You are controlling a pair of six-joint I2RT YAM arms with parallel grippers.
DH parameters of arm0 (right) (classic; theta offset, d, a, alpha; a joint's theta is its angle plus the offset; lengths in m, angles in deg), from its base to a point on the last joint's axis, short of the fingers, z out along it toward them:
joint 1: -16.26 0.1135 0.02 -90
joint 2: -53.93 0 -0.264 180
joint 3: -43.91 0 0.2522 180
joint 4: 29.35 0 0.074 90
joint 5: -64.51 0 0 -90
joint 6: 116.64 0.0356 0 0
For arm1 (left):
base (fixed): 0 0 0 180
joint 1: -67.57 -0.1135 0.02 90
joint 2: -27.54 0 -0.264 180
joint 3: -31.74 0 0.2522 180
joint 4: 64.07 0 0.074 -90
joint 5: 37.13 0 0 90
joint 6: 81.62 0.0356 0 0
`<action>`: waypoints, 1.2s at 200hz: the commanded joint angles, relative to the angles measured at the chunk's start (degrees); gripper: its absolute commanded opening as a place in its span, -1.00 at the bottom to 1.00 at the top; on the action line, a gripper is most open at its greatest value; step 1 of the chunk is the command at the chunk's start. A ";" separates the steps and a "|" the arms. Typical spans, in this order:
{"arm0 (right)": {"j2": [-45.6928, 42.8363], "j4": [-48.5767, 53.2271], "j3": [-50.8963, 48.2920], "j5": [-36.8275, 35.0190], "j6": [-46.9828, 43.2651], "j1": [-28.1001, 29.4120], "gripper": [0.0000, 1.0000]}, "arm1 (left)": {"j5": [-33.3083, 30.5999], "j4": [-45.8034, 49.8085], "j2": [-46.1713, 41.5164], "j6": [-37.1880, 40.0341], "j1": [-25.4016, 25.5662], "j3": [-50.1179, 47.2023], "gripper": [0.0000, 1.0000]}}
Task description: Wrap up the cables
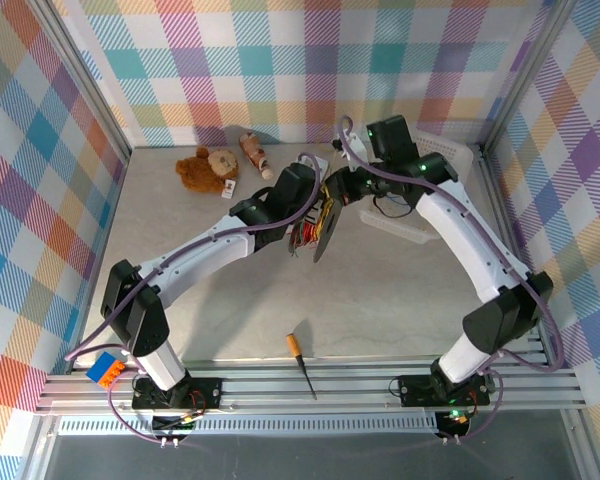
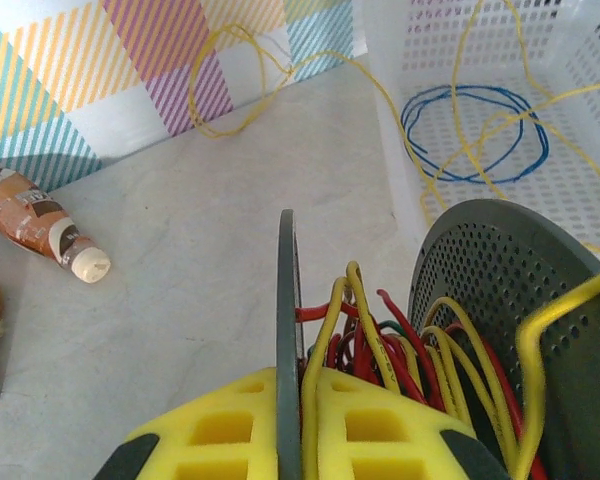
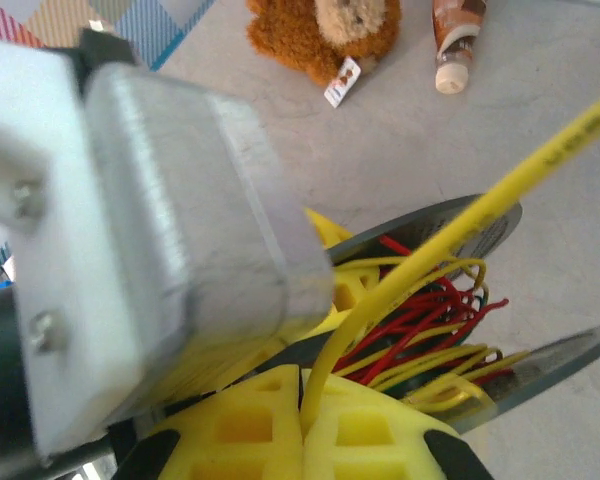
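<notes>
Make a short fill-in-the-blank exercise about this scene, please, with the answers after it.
1. The right fingers pinch a ___ cable.
2. The left fingers clamp the edge of a ___ spool disc.
3. The round wire coil in the white basket is ___.
4. The screwdriver has an ___ handle.
Answers: yellow; grey; blue; orange.

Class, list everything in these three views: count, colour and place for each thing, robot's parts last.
yellow cables: several, yellow, looped on table and in basket
blue cable: one, blue, in basket
spool: one, dark grey, in left gripper
basket: one, white, back right
teddy bear: one, brown, back left
bottle: one, brown, beside bear
screwdriver: one, orange handle, near edge
left gripper: one, yellow pads, gripping spool flange
right gripper: one, yellow pads, pinching a yellow cable
</notes>
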 commanded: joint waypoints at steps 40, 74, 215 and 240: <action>-10.71 -23.56 -8.22 -3.94 -2.99 -1.02 -1.00 | 2.59 8.59 1.84 2.87 0.89 1.48 -1.00; -1.34 -8.57 3.80 -8.42 -2.71 -3.14 -1.00 | 3.27 9.78 0.99 4.42 0.94 1.11 -1.00; 24.62 26.04 30.06 -1.04 -2.00 -10.54 -1.00 | 10.11 21.07 1.57 15.80 1.05 5.06 -1.00; 29.85 30.77 36.39 -5.10 -2.62 -10.66 -1.00 | 11.82 20.14 0.79 16.59 1.14 3.92 -1.00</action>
